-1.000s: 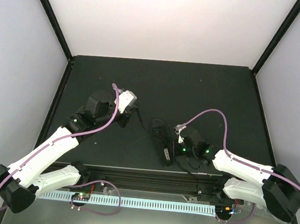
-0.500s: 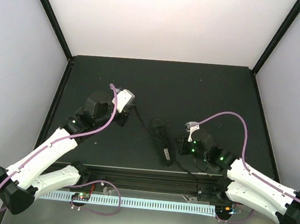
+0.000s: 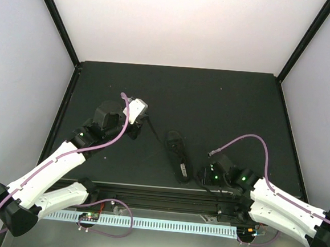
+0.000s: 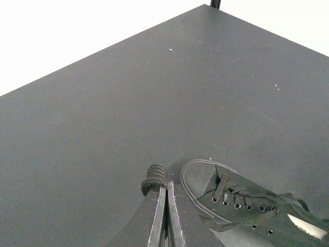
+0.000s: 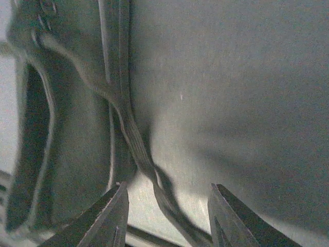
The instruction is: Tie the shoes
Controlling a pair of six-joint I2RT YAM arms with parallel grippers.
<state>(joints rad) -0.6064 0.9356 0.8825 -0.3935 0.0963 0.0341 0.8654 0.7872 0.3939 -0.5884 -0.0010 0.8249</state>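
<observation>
Shoe near the front edge, one end effector shut, one spread

The black shoe (image 3: 177, 156) lies on the dark counter (image 3: 224, 99) about midway across and close to the near edge. Its heel points toward the front rail (image 3: 159, 193) and its toe angles away to the far left. Beyond the toe the counter runs broad and dark to the far edge, and both side edges are well apart from the shoe.

The left end effector (image 4: 165, 195) sits to the shoe's left, near the toe, with its fingers pressed together. A dark braided lump (image 4: 155, 177) rests at their tips, and I cannot tell whether it is lace. From above, a thin dark strand runs from this end effector toward the toe.

The right end effector (image 5: 167, 198) is low beside the heel, just short of the front rail, with its fingers apart. A flat lace (image 5: 138, 146) trails off the shoe's side across the counter and passes between the spread fingers without touching either
</observation>
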